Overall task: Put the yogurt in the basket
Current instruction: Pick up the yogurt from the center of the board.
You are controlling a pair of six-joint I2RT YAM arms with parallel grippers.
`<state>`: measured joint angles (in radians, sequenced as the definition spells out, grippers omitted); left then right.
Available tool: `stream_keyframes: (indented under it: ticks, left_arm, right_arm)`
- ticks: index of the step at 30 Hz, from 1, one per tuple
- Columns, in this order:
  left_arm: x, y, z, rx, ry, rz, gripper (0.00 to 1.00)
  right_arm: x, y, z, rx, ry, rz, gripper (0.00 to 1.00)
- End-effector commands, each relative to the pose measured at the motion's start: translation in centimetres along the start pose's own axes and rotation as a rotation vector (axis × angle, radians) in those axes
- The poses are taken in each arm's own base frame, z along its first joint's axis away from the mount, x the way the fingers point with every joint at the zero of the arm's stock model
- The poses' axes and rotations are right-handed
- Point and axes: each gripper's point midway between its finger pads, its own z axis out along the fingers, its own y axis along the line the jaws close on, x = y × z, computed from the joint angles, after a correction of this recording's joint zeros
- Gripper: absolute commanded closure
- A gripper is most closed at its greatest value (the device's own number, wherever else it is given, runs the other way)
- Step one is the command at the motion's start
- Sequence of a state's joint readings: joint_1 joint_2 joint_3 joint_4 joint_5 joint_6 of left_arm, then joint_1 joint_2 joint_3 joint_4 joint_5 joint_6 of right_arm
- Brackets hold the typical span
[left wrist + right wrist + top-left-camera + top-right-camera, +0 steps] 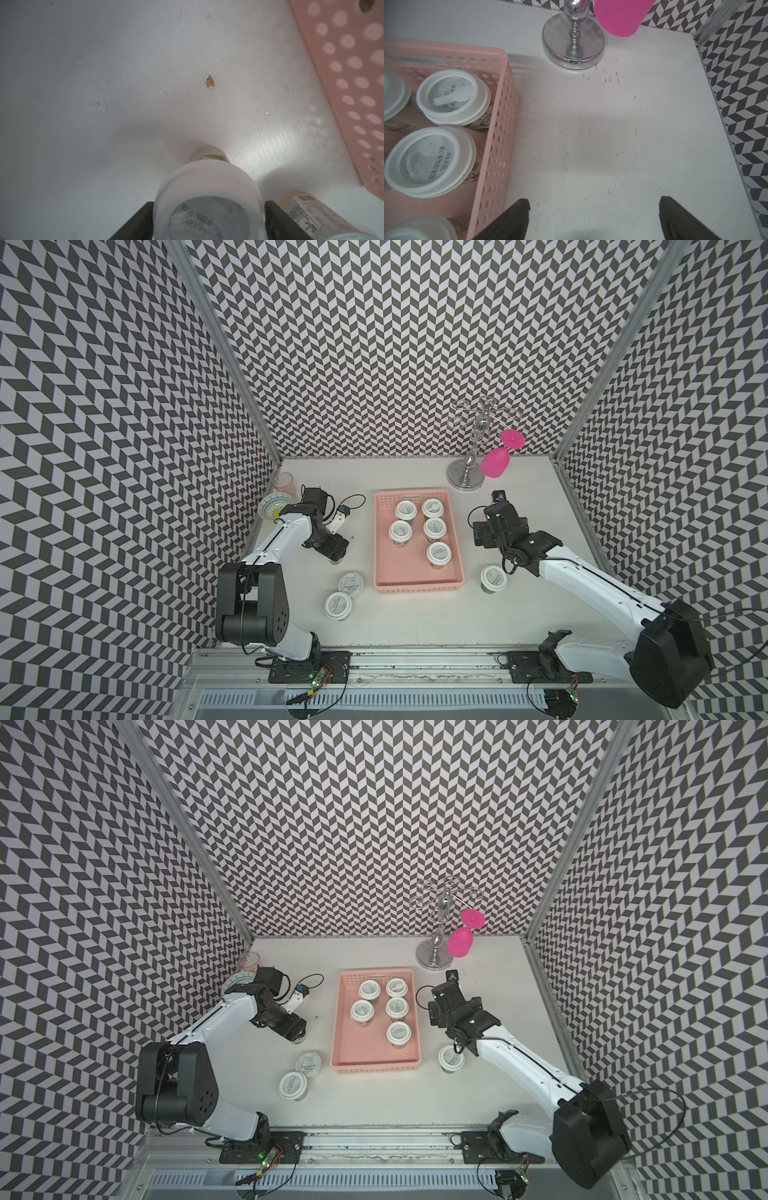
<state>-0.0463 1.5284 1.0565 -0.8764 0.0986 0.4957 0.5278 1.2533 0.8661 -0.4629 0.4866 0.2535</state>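
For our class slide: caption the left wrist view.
Left gripper flanking an upright yogurt cup on the white table, pink basket alongside.

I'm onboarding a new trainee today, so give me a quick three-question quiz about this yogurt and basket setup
1. Count: how many yogurt cups stand inside the basket?
2. True or false: the right tool is gripping something.
3. Pick one: the left tool has its fingers on either side of
A. a yogurt cup standing outside the basket
B. the pink glass
C. the patterned bowl

Key: 1. Five. 2. False; its fingers stand wide apart over bare table. 3. A.
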Motion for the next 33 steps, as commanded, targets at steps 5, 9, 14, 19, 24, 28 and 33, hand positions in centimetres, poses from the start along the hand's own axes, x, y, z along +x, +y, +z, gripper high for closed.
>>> stream_keyframes:
  ticks: [5,9,14,19,24,28,33]
  left_arm:
    - [0.19,-0.32,0.40,0.008,0.009,-0.003,0.20]
    - [0.31,-0.37,0.53,0.013,0.015,-0.005,0.22]
    - [0.29,-0.46,0.55,0.015,0.015,-0.003,0.23]
    - [0.25,-0.37,0.47,0.009,0.012,-0.003,0.24]
    - [0.18,-0.41,0.33,0.008,0.011,0.000,0.24]
    - [-0.17,-0.40,-0.03,0.004,0.001,0.001,0.24]
    - [-0.46,-0.45,-0.14,0.002,-0.004,0.008,0.25]
  right_arm:
    - [-0.63,-0.22,0.05,0.012,-0.037,0.016,0.00]
    - [-0.63,-0.20,0.09,0.012,-0.036,0.017,0.01]
    - [-0.59,-0.19,0.08,0.011,-0.035,0.018,0.01]
    - [-0.49,-0.11,0.11,0.008,-0.033,0.017,0.00]
    - [-0.51,-0.16,0.11,0.010,-0.033,0.019,0.00]
    - [-0.46,-0.13,0.12,0.008,-0.033,0.019,0.01]
    - [-0.42,-0.09,0.16,0.008,-0.031,0.017,0.00]
